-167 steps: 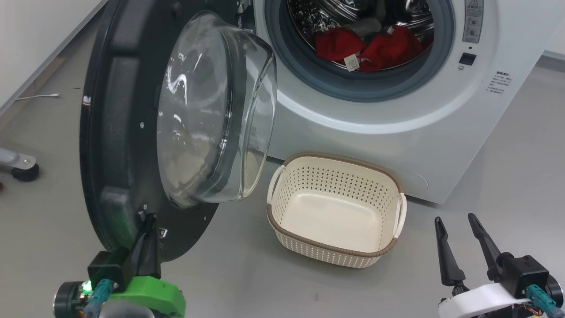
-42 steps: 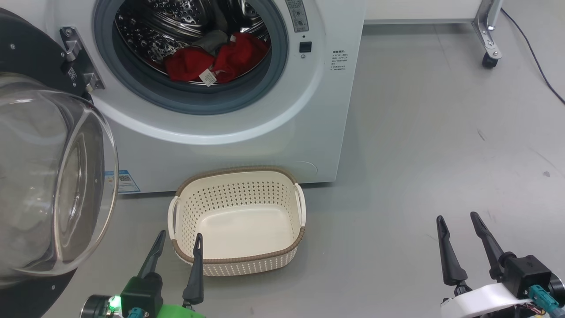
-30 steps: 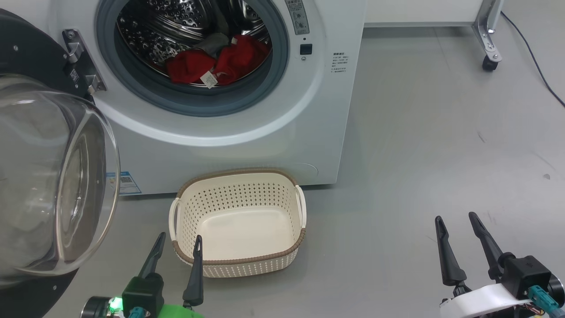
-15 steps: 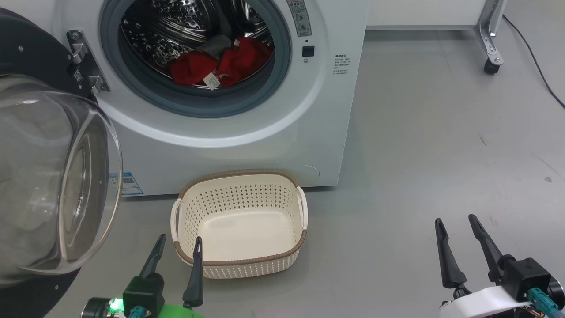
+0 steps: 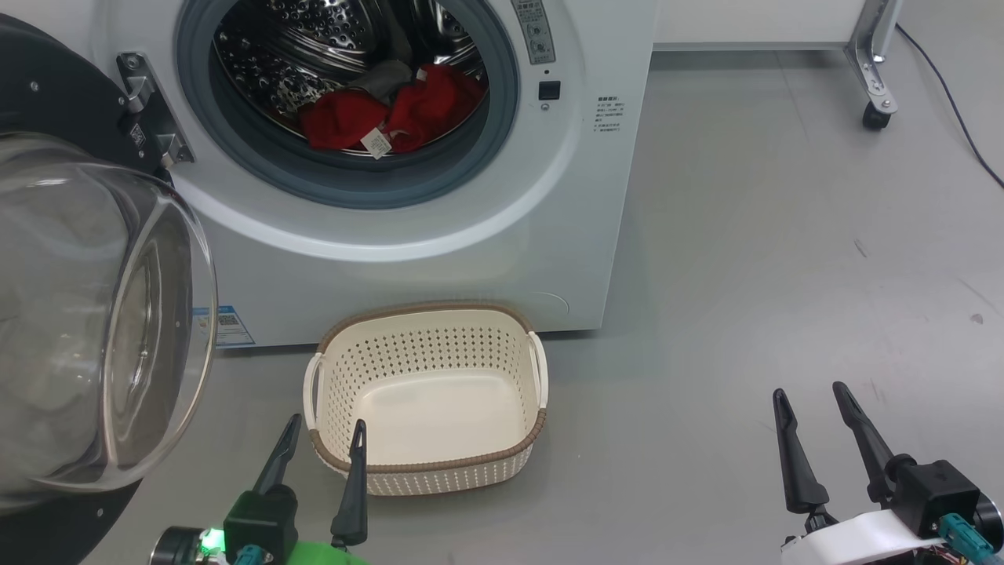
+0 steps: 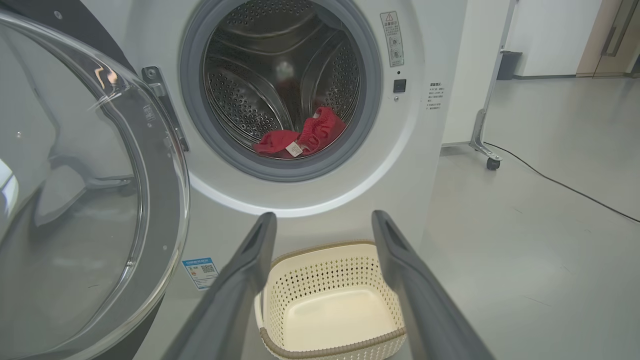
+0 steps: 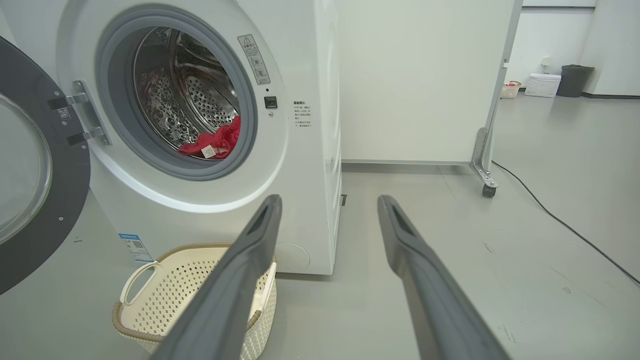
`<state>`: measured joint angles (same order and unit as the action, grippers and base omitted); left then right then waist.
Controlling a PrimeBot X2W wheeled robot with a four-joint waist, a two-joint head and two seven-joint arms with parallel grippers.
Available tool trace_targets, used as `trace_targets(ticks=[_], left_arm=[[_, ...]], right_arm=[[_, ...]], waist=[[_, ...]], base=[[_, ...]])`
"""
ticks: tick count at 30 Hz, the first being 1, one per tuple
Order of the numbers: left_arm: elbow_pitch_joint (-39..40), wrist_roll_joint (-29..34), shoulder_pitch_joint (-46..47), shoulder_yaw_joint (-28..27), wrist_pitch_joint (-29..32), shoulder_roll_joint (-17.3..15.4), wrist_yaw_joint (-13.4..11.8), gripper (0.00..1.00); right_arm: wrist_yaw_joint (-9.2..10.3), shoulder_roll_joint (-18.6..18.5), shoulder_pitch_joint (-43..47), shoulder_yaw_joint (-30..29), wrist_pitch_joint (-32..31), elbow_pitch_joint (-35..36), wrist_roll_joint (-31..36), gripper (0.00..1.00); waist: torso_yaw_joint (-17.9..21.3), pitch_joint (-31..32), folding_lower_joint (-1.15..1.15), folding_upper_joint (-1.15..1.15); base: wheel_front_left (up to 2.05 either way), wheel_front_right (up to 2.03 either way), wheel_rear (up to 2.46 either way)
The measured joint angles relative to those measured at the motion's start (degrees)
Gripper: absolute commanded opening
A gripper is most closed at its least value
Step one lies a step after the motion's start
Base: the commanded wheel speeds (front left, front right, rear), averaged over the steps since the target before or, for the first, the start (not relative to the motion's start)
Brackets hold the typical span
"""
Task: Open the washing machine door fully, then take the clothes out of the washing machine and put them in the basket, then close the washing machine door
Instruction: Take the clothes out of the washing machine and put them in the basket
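Head view: washing machine (image 5: 439, 235) fills the upper left, with the washing machine door (image 5: 94, 314) swung wide on its hinge (image 5: 145, 102) at the left edge, glass bowl bulging right. Clothes (image 5: 392, 118) lie low in the drum: a red heap, 1 white tag (image 5: 375, 143) at the front, a grey piece (image 5: 384, 77) behind. Basket (image 5: 439, 308) sits on the floor (image 5: 745, 275) just in front of the machine under the drum mouth, bare cream bottom showing. Left gripper (image 5: 326, 424) is at lower left, fingers spread and holding nothing, tips over the basket's near left corner; can't tell if they touch. Right gripper (image 5: 809, 390) is at lower right, also spread and free, over bare floor well apart from the basket. Left wrist view looks straight into the drum between its 2 fingers and gives the labels best: grey warning label (image 6: 392, 39) topped by a triangle right of the drum mouth, black square latch (image 6: 399, 85) below it, small print block (image 6: 434, 95), and a blue sticker (image 6: 200, 272) with a QR code low on the front. All text is too small to read. Right wrist view catches the machine obliquely with its white side panel, a wheeled frame leg (image 7: 484, 175) beside it, and in the far upper right a dark bin (image 7: 574, 80), a white box (image 7: 542, 85) and a small basket with something red (image 7: 511, 90). The door bowl stands just left of the basket.
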<state>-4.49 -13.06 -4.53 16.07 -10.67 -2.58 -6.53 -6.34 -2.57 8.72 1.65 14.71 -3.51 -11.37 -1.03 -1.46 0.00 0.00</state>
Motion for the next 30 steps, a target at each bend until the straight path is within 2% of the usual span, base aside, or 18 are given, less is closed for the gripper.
trace_targets(ticks=[30], left_arm=[[0.18, -0.04, -0.03, 0.41, -0.07, -0.02, -0.24, 1.00]], right_arm=[[-0.01, 0.09, 0.01, 0.08, 0.00, -0.02, 0.00, 1.00]], waist=[[-0.11, -0.09, 0.00, 0.00]], base=[[0.78, -0.78, 0.00]])
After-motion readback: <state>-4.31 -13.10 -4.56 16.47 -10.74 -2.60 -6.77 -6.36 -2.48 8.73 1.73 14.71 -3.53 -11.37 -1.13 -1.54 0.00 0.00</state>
